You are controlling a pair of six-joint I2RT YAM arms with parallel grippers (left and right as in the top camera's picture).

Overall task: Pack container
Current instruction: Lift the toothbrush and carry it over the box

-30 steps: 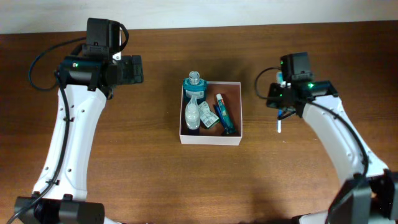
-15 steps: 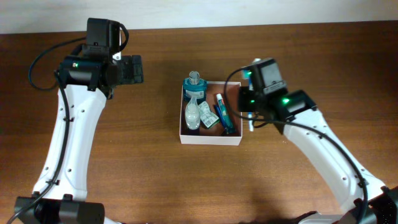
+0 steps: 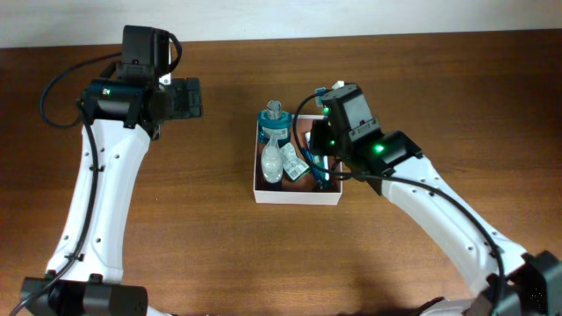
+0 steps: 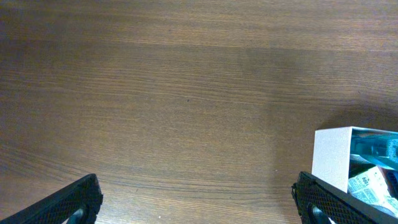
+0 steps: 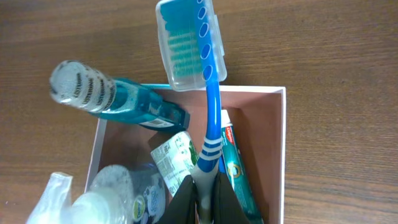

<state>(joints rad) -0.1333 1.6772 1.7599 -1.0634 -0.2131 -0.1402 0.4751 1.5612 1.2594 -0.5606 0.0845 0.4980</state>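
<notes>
right gripper (image 5: 202,194) is clamped shut on the bottom end of a blue toothbrush (image 5: 209,93), jaws pinching the handle from both sides

toothbrush has a clear cap over the bristles; in the right wrist view the capped head reaches past the container (image 5: 283,155) wall and sits over bare table (image 5: 336,56), while the handle runs over the box interior. can't tell whether it touches anything inside

container (image 3: 297,198) sits mid-table between the two arms, with the right wrist directly over its right half

inside it:
- blue mouthwash bottle (image 5: 127,102), leaning on the left corner with its cap poking past the rim
- toothpaste tube (image 5: 235,165), lying along the right side just beside the toothbrush handle
- clear bottle (image 5: 102,196), on the left
- printed packet (image 5: 175,152), between the clear bottle and the toothpaste tube

left gripper (image 4: 198,200) is spread fully open with nothing in it, above bare wood well to the left; part of the container (image 4: 329,155), with the blue bottle and packet inside, shows at the edge of its view
</notes>
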